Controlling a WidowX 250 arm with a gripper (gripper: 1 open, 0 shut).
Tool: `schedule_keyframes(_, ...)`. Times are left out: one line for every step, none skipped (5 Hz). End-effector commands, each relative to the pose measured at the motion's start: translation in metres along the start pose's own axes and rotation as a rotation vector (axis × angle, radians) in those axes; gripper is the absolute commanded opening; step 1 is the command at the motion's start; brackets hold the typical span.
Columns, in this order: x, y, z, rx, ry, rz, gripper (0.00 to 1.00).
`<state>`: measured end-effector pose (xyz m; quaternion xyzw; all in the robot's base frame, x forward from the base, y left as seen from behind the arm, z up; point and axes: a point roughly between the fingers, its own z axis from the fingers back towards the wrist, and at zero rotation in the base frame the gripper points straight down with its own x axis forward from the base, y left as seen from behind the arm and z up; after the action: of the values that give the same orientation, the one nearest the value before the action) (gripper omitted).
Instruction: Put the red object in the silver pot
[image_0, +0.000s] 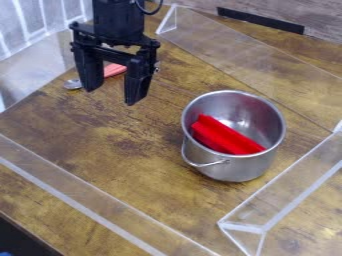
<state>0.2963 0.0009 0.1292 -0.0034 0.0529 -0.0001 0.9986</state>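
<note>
The red object (226, 135), a flat bright red block, lies tilted inside the silver pot (267, 160), which stands on the wooden table at the right. The pot's thin wire handle hangs at its front left. My black gripper (111, 88) hangs above the table at the upper left, well apart from the pot, pointing down. Its two fingers stand wide apart with nothing between them. Behind the fingers a pinkish-red spoon handle (115, 71) shows on the table.
Clear plastic walls (254, 215) fence the wooden table on the front, right and back sides. A dark bar (261, 18) lies at the back. Bare wood spreads between the gripper and the pot.
</note>
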Motion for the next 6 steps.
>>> schedule_keyframes(0.0082,0.0074,0.0146,0.000,-0.063,0.017,1.00)
schedule_keyframes(0.0097,0.0105,0.0123,-0.001,-0.060,0.025,1.00)
schedule_keyframes(0.0103,0.0113,0.0117,-0.006,-0.058,0.026,1.00)
schedule_keyframes(0.0104,0.0100,0.0118,-0.007,-0.054,0.023,1.00)
schedule_keyframes(0.0106,0.0090,0.0132,-0.008,-0.053,0.020,1.00)
schedule_keyframes(0.0096,0.0075,0.0121,-0.017,-0.045,0.016,1.00)
